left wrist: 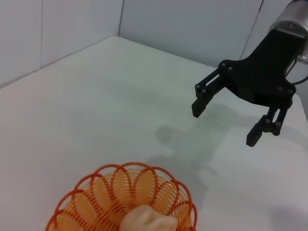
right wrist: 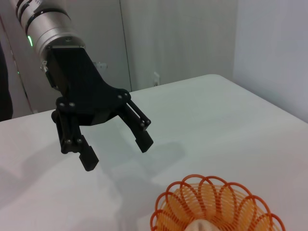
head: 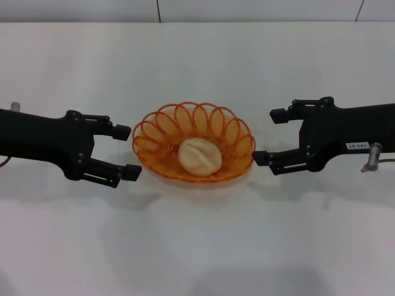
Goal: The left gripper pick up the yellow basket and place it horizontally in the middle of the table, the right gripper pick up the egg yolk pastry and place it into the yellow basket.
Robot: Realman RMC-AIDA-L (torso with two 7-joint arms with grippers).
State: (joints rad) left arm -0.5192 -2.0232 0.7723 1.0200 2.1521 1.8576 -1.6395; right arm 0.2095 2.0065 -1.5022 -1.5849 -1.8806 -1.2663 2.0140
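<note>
The yellow basket (head: pixel 193 143), an oval orange-yellow wire basket, lies flat at the middle of the white table (head: pixel 197 246). The egg yolk pastry (head: pixel 199 156), a pale cream bun with a crease, rests inside it. My left gripper (head: pixel 127 152) hovers open just off the basket's left end, holding nothing. My right gripper (head: pixel 269 136) hovers open just off its right end, also holding nothing. The left wrist view shows the basket (left wrist: pixel 125 202), the pastry (left wrist: pixel 147 221) and the right gripper (left wrist: pixel 225 124). In the right wrist view appear the basket (right wrist: pixel 216 204) and the left gripper (right wrist: pixel 117 150).
A pale wall (head: pixel 197 9) runs along the far edge of the table. Nothing else stands on the tabletop.
</note>
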